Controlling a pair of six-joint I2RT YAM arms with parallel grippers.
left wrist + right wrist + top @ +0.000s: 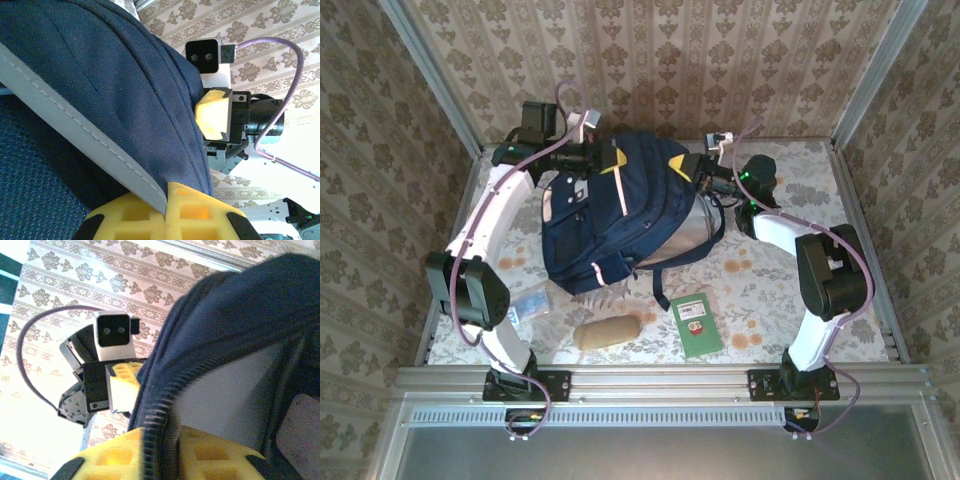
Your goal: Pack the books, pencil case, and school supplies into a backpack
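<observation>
Near edge of table (760, 290): tan pencil case (608, 332), flat, long axis left-right. Just right of it, green book (695, 323), cover up, long axis near-far, far end leaning slightly left. Left of the case, blue-and-white packet (530, 303), flat beside the left arm's elbow. All three apart from each other and outside the backpack.

Mid to far centre: backpack (610, 220) lying down, long axis from near-left to far-right. Top end pointing at the far wall, bottom end toward the arm bases. Pocket side facing left, grey panel on the right, dark straps trailing near-right toward the book.

Far end: left gripper (607, 160) on the left of the backpack's top, jaws closed on a grey-edged fold of navy fabric, pinched between the yellow pads (200, 215) in the left wrist view. Right gripper (698, 172) on the right of the top, facing the left one. Zipper rim between its yellow pads (215, 455), jaws closing on that rim. Grippers near each other, backpack's top between them.
</observation>
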